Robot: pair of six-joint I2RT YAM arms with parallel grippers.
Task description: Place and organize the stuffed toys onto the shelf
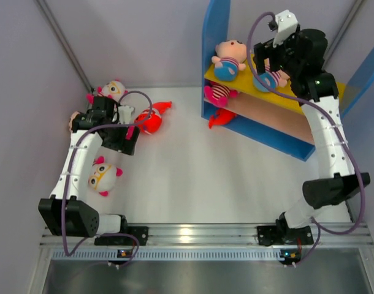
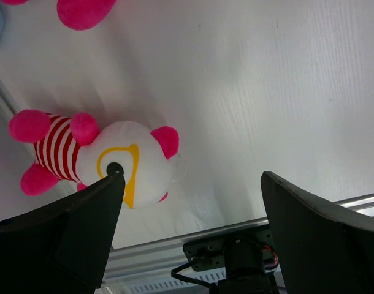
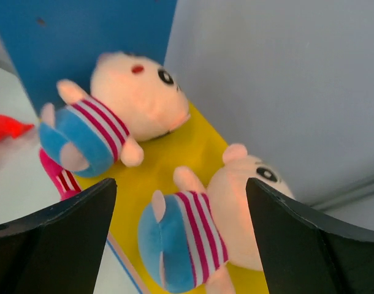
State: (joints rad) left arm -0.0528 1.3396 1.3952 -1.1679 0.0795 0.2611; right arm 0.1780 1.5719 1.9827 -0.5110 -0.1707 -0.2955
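Note:
The shelf [image 1: 214,24] stands at the back right. One peach doll [image 1: 228,58] lies on its yellow top board [image 3: 175,153], and it also shows in the right wrist view [image 3: 122,101]. A second peach doll [image 3: 199,236] lies beside it on that board, below my open right gripper [image 1: 270,64] and between its spread fingers without being held. A striped pink doll [image 1: 219,93] lies on the middle board and a red fish [image 1: 221,116] on the base. My left gripper [image 1: 124,142] is open and empty over the table. A white-faced doll [image 2: 122,162] lies to its left.
On the table at the left lie a red fish [image 1: 153,119], a white-faced doll [image 1: 113,90] by the back wall, and another [image 1: 103,176] beside the left arm. A peach doll [image 1: 73,119] is mostly hidden behind that arm. Walls close in on both sides.

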